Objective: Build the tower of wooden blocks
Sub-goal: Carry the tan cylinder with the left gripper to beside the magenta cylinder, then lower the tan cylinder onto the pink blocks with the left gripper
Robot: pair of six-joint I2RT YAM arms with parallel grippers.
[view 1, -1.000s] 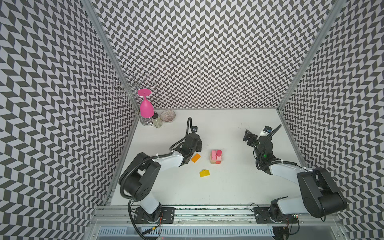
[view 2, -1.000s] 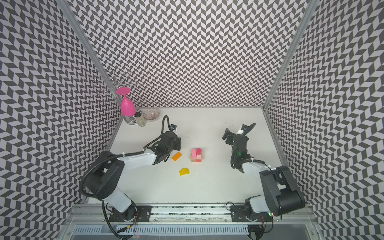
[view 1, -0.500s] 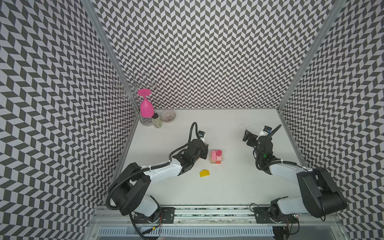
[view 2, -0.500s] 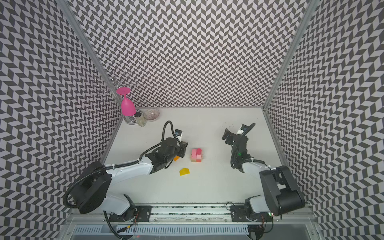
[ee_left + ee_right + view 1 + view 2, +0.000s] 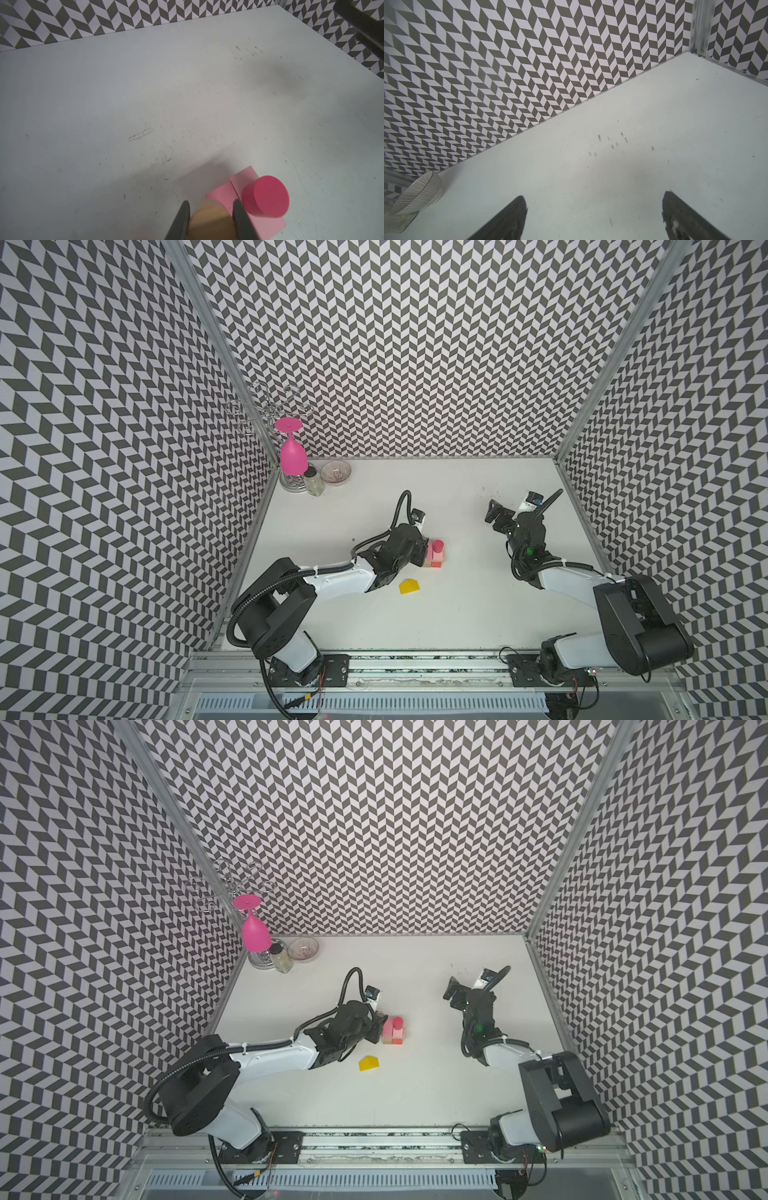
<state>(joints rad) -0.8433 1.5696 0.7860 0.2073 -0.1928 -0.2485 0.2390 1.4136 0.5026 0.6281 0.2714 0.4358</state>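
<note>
Risks first, biggest item down. My left arm (image 5: 332, 585) lies low across the bench (image 5: 457, 614) with its wrist right beside the tower (image 5: 436, 553), which stands about mid-bench. I judge any sideways drift here would shove the whole stack, since the pieces only rest on one another. The left tool (image 5: 211, 204) is clamped narrow on an orange-tan block (image 5: 209, 222), held at the edge of the pink blocks (image 5: 245, 182). I cannot tell from the wrist view whether it touches them or hangs clear, so a blind release could drop it askew. The red cylinder (image 5: 265, 196) stands upright on the pink layer, and one finger (image 5: 239, 209) is just beside it. Opening the jaws in this spot would likely swing that finger into it and topple it. The yellow house-shaped block (image 5: 409, 586) lies alone on the bench near the left forearm, apart from the tower; a careless pull-back could sweep it. Room next. The walls (image 5: 415, 344) close three sides, though none is near the work. The bench is bare between the tower and the right arm, and toward the front. The right tool (image 5: 595, 197) is spread wide and empty, well apart at the rear right. The pink goblet (image 5: 293, 456), bowl (image 5: 336, 472) and jar (image 5: 313, 485) sit in the rear left corner, well clear.
</note>
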